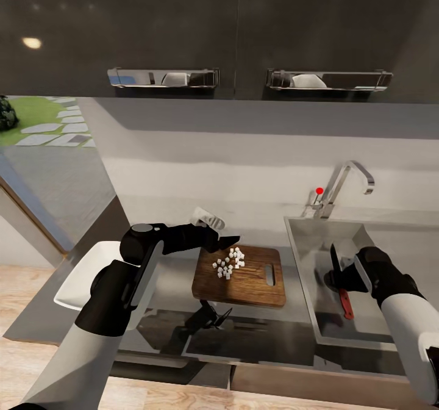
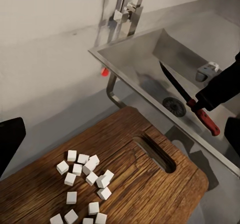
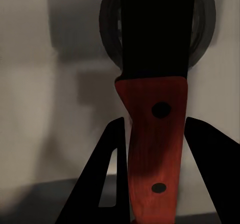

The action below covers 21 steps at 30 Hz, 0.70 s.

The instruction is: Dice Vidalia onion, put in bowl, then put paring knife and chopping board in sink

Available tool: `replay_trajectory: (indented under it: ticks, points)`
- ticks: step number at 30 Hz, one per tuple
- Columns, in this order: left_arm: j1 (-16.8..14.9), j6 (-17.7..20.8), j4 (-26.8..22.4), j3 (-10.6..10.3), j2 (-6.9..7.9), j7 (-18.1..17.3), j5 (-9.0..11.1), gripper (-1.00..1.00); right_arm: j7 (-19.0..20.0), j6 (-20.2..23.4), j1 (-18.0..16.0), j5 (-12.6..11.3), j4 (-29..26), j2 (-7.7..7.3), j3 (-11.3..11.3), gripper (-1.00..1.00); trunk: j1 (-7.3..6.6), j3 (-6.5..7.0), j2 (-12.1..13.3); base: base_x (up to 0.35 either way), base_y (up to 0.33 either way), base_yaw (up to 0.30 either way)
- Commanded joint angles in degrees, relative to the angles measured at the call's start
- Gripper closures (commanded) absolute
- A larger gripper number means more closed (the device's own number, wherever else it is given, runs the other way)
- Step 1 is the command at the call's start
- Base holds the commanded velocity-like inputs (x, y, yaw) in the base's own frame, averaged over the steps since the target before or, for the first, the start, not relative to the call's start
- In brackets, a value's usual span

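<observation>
Lowest in the head view, the two arms enter from the bottom corners, white forearms ending in black wrists. The right tool (image 1: 336, 280) sits at the right of the frame inside the sink (image 1: 305, 257), and its fingers (image 3: 105, 184) stand on either side of the red handle of the paring knife (image 1: 339, 279). In the right wrist view one finger presses against the handle's edge while a sliver of gap shows at the other, so I cannot tell whether the tool is clamped on the knife. The knife's dark blade points toward the back wall, over the round drain (image 2: 173, 105).

At the left of the frame a shallow white bowl (image 1: 79, 276) rests on the dark glossy tabletop (image 1: 164, 276), partly covered by the left arm. Just right of it, in the lower centre, the chopping board (image 1: 244, 279) lies flat on the tabletop between bowl and sink, its slot-shaped handle hole toward the sink. A cluster of small white onion cubes (image 1: 228, 266) sits on the board's upper left part, some touching each other.

The left tool (image 1: 222, 241) hovers at the board's far left corner, above the cubes; its fingers are too dark to tell whether they are apart or together.

Farther back, at the upper left of the sink, stands the chrome tap (image 1: 344, 181) with its red dot, against the pale wall. Glossy black upper cabinets (image 1: 231, 25) span the top of the frame, and a window (image 1: 36, 123) shows grass at the left edge.
</observation>
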Motion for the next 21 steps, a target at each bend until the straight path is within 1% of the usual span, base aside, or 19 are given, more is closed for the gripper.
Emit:
replay_trajectory:
  ticks: [1,13,17,21]
  points:
    - [-0.06,0.44,-0.03,0.04,-0.02,-0.06,0.15,-1.00,0.34,0.20,-0.05,0.60,-0.01,0.04,-0.20,1.00,0.03,-0.11,-0.11,0.000,0.000,0.000]
    - [-0.06,0.44,-0.03,-0.01,-0.02,-0.04,0.15,-1.00,0.03,0.20,-0.05,0.60,0.06,0.07,-0.28,1.00,0.03,-0.11,-0.11,0.000,0.000,0.000]
    - [-0.06,0.44,-0.03,-0.02,-0.02,-0.04,0.15,-1.00,-0.01,0.20,-0.05,0.60,1.00,0.09,-0.28,1.00,0.03,-0.11,-0.11,0.000,0.000,0.000]
    - [-0.06,0.46,-0.03,0.01,-0.02,-0.05,0.15,-1.00,-0.03,0.20,-0.05,0.60,1.51,0.61,-0.23,1.00,0.03,-0.11,-0.11,0.000,0.000,0.000]
